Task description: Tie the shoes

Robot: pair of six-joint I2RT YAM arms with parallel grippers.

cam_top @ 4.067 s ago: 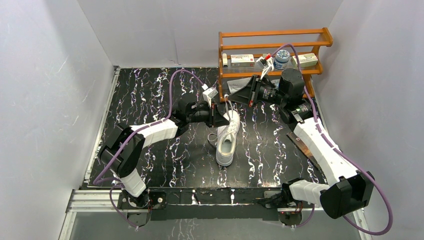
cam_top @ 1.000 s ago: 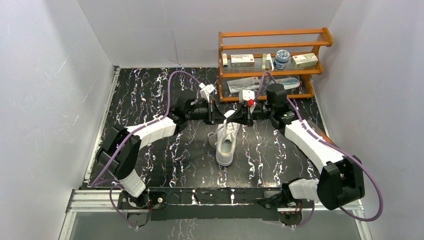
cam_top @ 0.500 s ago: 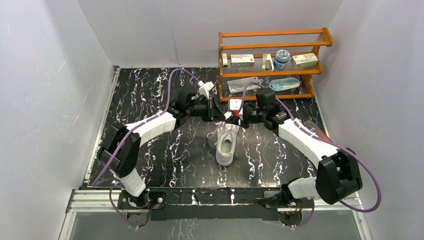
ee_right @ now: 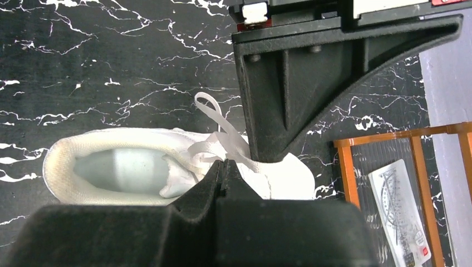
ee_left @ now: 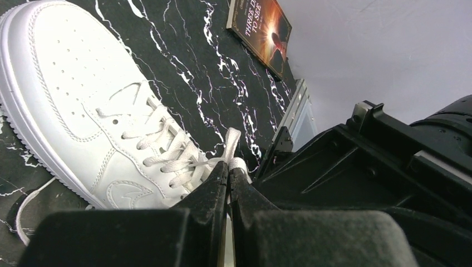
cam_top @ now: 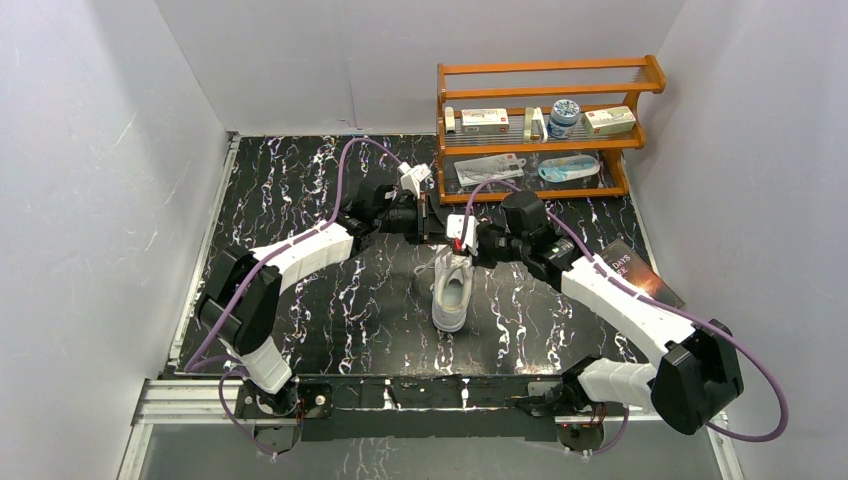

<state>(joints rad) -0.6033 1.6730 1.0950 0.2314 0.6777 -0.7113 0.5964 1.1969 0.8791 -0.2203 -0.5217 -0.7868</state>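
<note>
The white sneaker (cam_top: 452,296) lies in the middle of the black marbled table, toe toward the rack. It also shows in the left wrist view (ee_left: 72,105) and the right wrist view (ee_right: 111,167). My left gripper (ee_left: 229,167) is shut on a white lace (ee_left: 231,146) just above the sneaker's tongue. My right gripper (ee_right: 225,162) is shut on another lace loop (ee_right: 214,119) over the sneaker's opening. Both grippers meet above the laced part of the sneaker (cam_top: 450,240), nearly touching each other.
A wooden rack (cam_top: 545,125) with boxes and a jar stands at the back right. A paperback book (cam_top: 640,272) lies on the table by the right forearm; it also shows in the left wrist view (ee_left: 261,30). A loose lace end (cam_top: 425,270) trails left of the sneaker.
The right arm has come down toward the sneaker until its gripper meets the left one. The book is now uncovered. The left gripper has shifted slightly back.
</note>
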